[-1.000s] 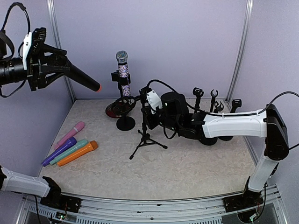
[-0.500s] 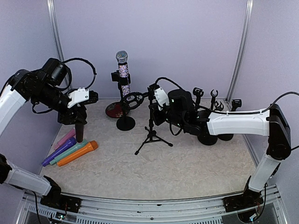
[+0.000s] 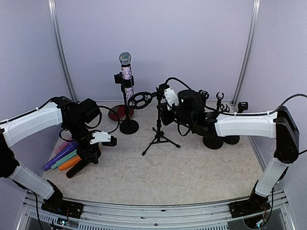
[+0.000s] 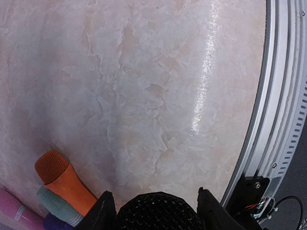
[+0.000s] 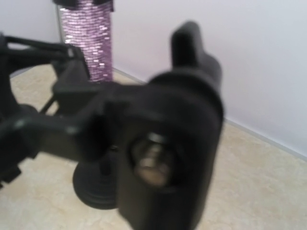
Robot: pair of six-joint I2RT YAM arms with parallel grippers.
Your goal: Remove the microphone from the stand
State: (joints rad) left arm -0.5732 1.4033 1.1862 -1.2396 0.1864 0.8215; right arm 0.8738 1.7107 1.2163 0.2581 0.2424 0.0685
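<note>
A pale, marbled table [image 3: 201,167] is filling the floor of a small booth, with plain lavender walls [image 3: 192,43] closing it in, metal posts [image 3: 247,52] running up the corners and a ribbed metal rail [image 3: 158,211] edging the near side. The left gripper [image 3: 88,155] is hanging low over the table and clamping the black microphone [image 3: 76,170], which is off its stand and slanting down to the table. In the left wrist view the microphone's mesh head is sitting snug between both fingers [image 4: 103,213]. Just beside that gripper an orange microphone [image 4: 60,176] and a teal microphone [image 4: 56,205] are lying flat with a purple and a pink one. Well across from it, the right gripper [image 3: 163,103] is closing on the upper post of the empty tripod stand [image 3: 159,136], whose clip is blurring the right wrist view. Behind that gripper a glitter microphone [image 3: 126,72] is standing upright in a round-base stand. Half a second ago the left arm was raised, with the black microphone pointing straight down above the coloured row; now it is lower and nearer the rail, and the microphone is tilting. The tripod stand is standing further towards the right arm's side than before.
</note>
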